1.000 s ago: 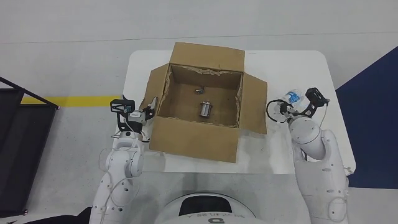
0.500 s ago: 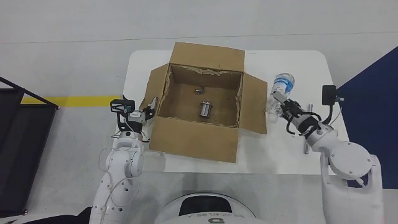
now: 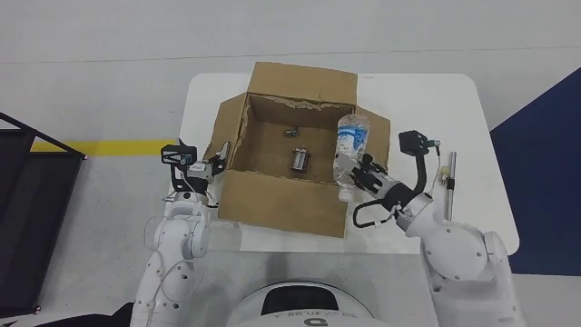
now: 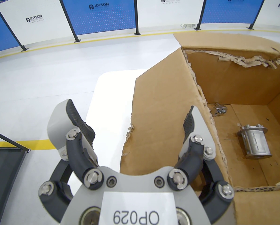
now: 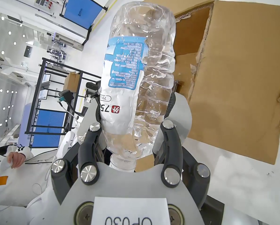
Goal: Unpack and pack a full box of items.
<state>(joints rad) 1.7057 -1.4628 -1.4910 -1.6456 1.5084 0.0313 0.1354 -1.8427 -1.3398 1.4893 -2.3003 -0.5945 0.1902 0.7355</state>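
Surface: white table (image 3: pixel 427 91) sitting on a grey floor, carrying an open cardboard box (image 3: pixel 281 204) with all four flaps folding outward.
Left gripper (image 4: pixel 130 107): hovering at the near-left corner, just beside the box's left flap. Jaws standing wide, gripping nothing.
Right gripper (image 3: pixel 363 180): hanging near the box's right side, jaws clamping the bottle (image 5: pixel 140 71) at its neck end.
Bottle: clear, crumpled, wearing a blue-and-white label. Cap end pointing back at the wrist, base pointing away toward the far side. Riding in the air along the box's right edge, where the wall meets the right flap, not touching the cardboard as far as I'm seeing.
Rod (image 3: pixel 449 177): thin, metal, lying flat on the table right of the right arm, well apart from the box.
Cylinder (image 4: pixel 255 141): flanged metal part lying on the box floor, about mid-box.
Small piece (image 4: pixel 218 110): metal bit lying beyond the cylinder, nearer the far wall, apart from it.
Far wall: torn paper fringe running along its top edge.
Background: yellow line (image 3: pixel 109 147) running across the floor left of the table; black rack (image 3: pixel 27 200) standing at the far left.
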